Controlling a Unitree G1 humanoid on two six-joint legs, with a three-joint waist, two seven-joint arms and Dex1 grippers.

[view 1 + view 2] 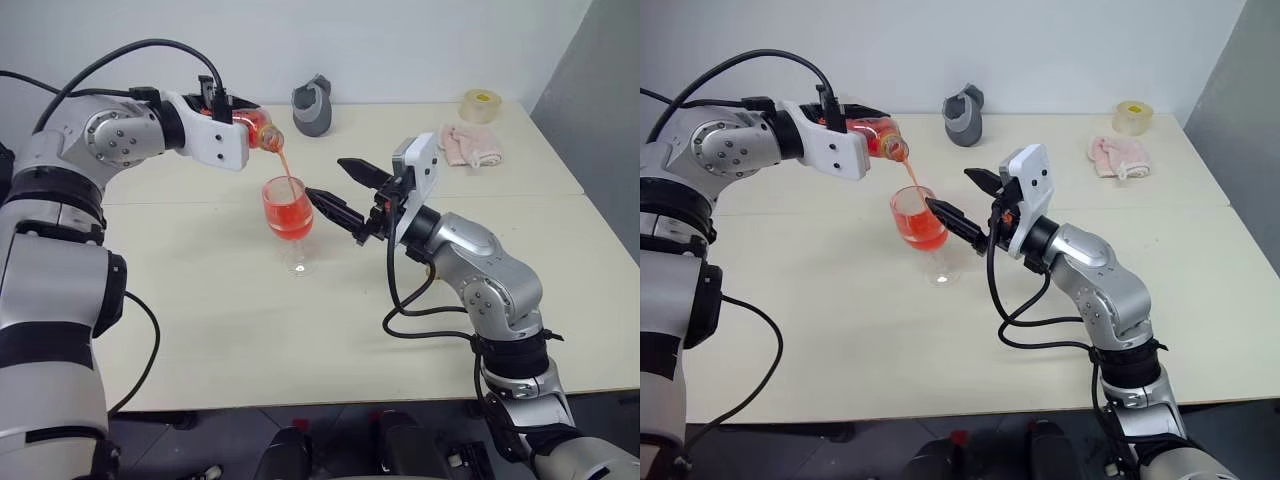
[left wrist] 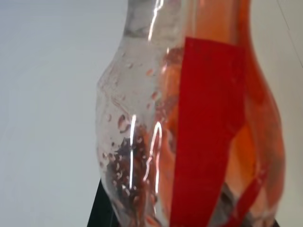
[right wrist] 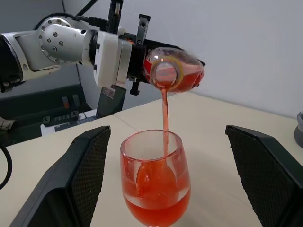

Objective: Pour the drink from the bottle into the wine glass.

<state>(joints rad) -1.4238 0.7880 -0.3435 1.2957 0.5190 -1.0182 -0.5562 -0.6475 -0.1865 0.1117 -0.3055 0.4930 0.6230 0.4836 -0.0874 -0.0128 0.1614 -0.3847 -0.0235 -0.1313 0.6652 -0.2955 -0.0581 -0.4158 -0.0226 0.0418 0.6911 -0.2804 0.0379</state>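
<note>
Standing on the table (image 1: 200, 330), the wine glass (image 1: 288, 215) is partly filled with the drink (image 3: 163, 116). The right gripper (image 1: 335, 195) has its fingers spread apart beside the glass without touching. The left gripper (image 1: 240, 125) fingers clamp the tilted bottle (image 1: 265, 133) above it.

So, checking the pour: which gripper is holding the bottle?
The left gripper, shut on the tilted bottle above the wine glass; the right gripper stands open beside it.
</note>
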